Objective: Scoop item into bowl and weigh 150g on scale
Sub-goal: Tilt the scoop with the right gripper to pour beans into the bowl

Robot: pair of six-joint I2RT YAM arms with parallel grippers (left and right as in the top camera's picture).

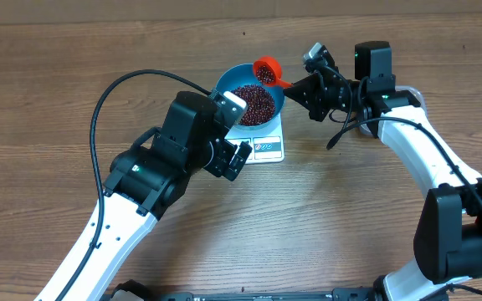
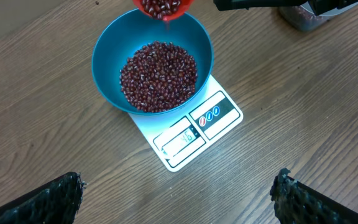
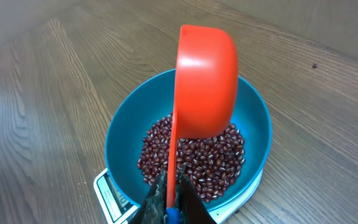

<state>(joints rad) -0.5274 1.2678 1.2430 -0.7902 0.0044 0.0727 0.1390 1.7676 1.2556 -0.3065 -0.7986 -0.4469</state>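
The right arm was bent in from the upper right. The right gripper was shut tight on a tipped red scoop over the blue bowl. The left gripper hung wide open, holding nothing. The beans lay in the bowl on the scale. The left wrist view showed its display plainly.

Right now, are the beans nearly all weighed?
Done: the blue bowl sits on the scale with a heap of beans inside. In hand: the right gripper holds the red scoop tipped over the bowl. Left: reaching the target; the display is too blurry to read.
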